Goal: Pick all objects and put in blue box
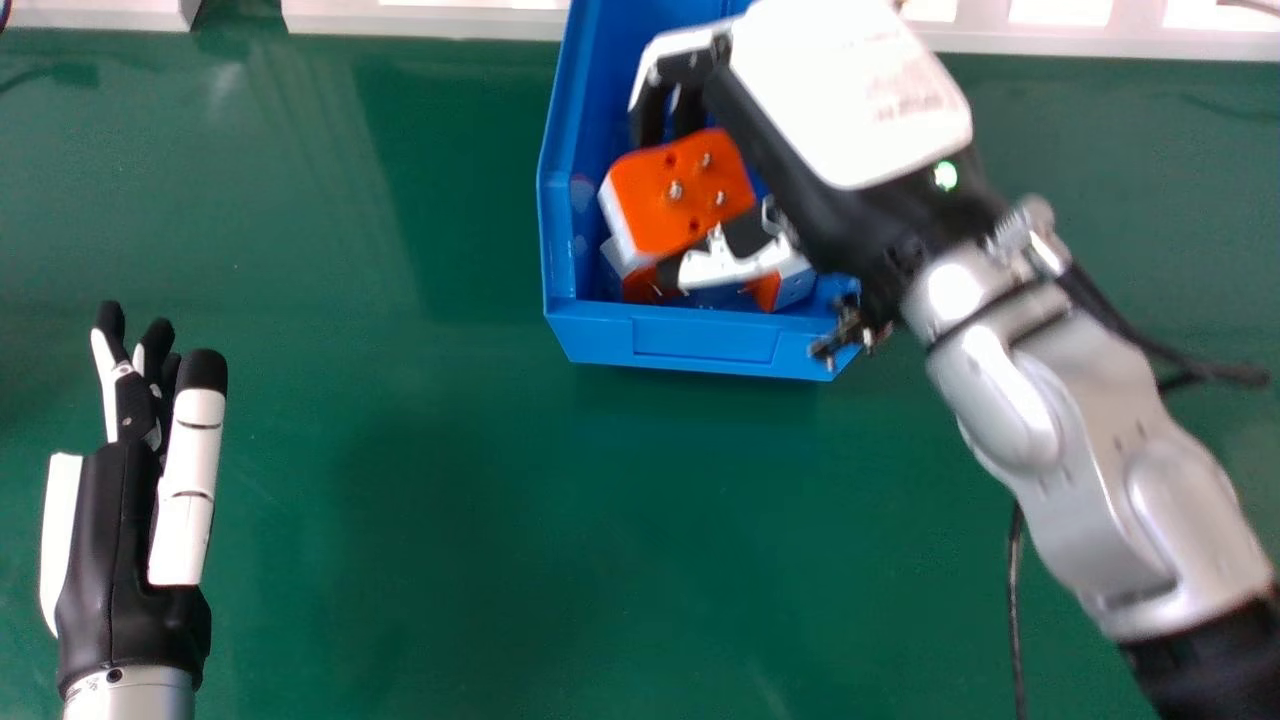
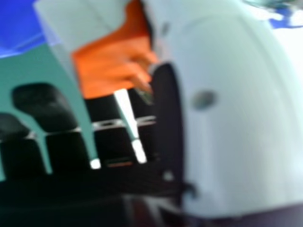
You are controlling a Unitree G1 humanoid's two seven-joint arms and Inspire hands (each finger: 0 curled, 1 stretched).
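Orange-and-white block [image 1: 682, 190] is held up above the blue box [image 1: 662, 338], toward its near end & L wall, w/ the right hand [image 1: 728, 264] on it: digits curled, block clamped btwn fingers at the far side & thumb at the near side. Orange face w/ screws is turned up, a bit tipped; white side faces L & near. Visible orange face runs slightly longer L to R, R end angled toward the far side; full long axis can't be told, as the hand covers part. It doesn't rest on the pcs below.

Under/near it in the box: a lower orange-and-white pc [image 1: 640, 284] at the near L, & another orange pc [image 1: 766, 292] close to the near wall, R of the thumb. Both partly hidden, so their long axes can't be told.

Box's long axis runs away from the robot, far end leaning a bit R; near wall is crosswise. It's on the green table [image 1: 420, 520].

Right hand view: block sits btwn thumb & fingers of the right hand [image 2: 213, 142], orange part next to the thumb; blurred.

Left hand [image 1: 130, 405] is at L in head view, well apart from box, fingers extended & pointing away, thumb alongside, holding nothing. Black cable [image 1: 1014, 600] lies near the R forearm.
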